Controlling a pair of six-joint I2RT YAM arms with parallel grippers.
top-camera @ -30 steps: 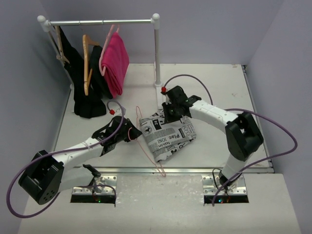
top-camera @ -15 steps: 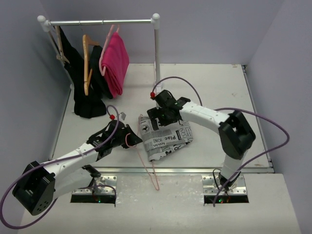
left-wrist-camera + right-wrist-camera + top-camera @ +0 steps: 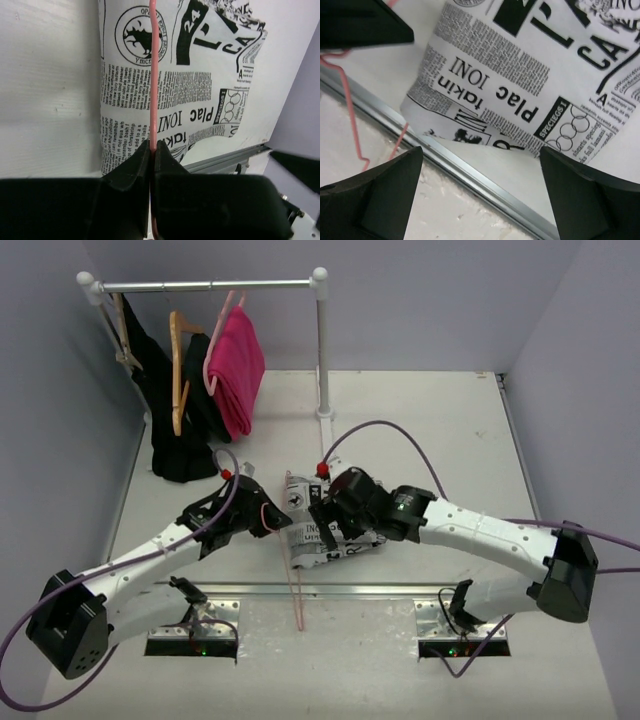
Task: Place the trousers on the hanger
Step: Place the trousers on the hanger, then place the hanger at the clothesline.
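The trousers [image 3: 312, 542], white with black newspaper print, lie folded on the table near its front edge. They fill the left wrist view [image 3: 200, 80] and the top of the right wrist view [image 3: 520, 70]. The thin pink hanger [image 3: 293, 575] lies along their left edge and crosses the print [image 3: 154, 75]. My left gripper [image 3: 264, 521] is shut on the wire, with the wire pinched between the jaws [image 3: 152, 150]. My right gripper [image 3: 330, 520] hovers over the trousers, wide open [image 3: 481, 152], holding nothing. The hanger's bend [image 3: 352, 115] shows at its left.
A clothes rail [image 3: 320, 340] stands at the back left with black garments [image 3: 180, 445], a wooden hanger [image 3: 178, 370] and a pink garment [image 3: 238, 365]. A metal strip [image 3: 400, 589] runs along the table's front edge [image 3: 470, 180].
My right gripper has opened and its arm has swung from behind the trousers to over them, toward the front. The left gripper has hardly moved, and the hanger's front end has swung to the left.
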